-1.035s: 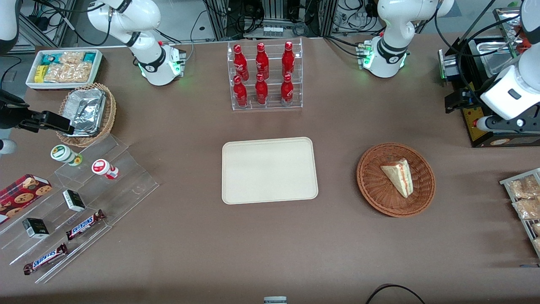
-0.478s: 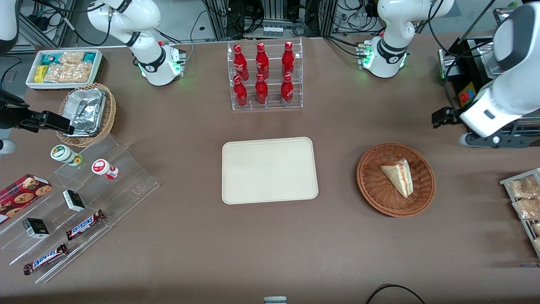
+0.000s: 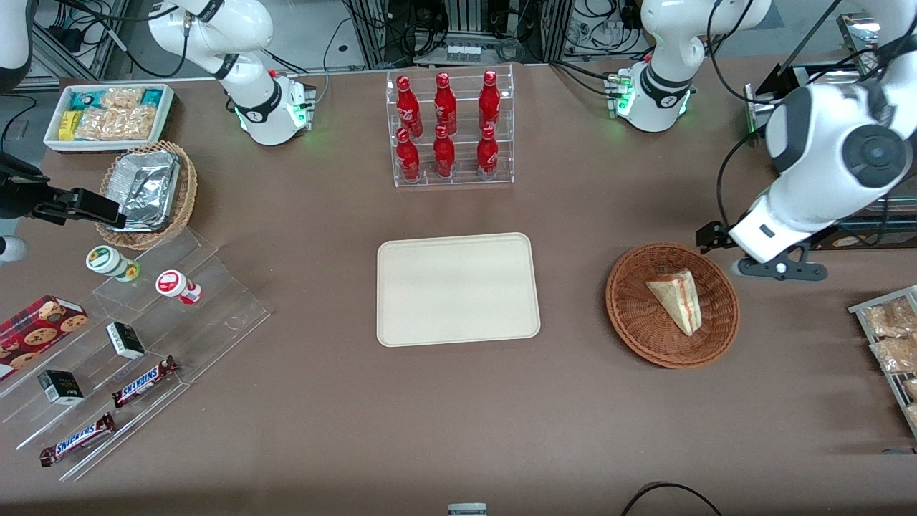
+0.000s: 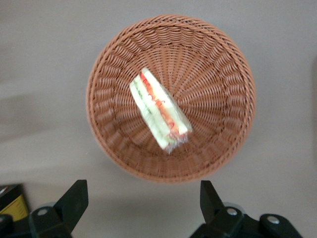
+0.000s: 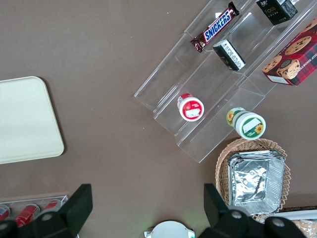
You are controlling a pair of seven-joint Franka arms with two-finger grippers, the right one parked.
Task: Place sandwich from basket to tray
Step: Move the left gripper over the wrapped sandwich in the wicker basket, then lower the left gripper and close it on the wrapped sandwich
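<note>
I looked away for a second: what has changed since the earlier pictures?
The left arm swung in toward the basket, bringing its tool above the basket's rim, open and holding nothing. The sandwich lies untouched in the basket, and the tray is still bare.

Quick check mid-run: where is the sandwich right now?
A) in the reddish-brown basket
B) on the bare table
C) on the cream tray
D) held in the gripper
A: the sandwich lies in the basket, the tray is bare, and the open gripper hovers above the basket's rim, holding nothing.
</note>
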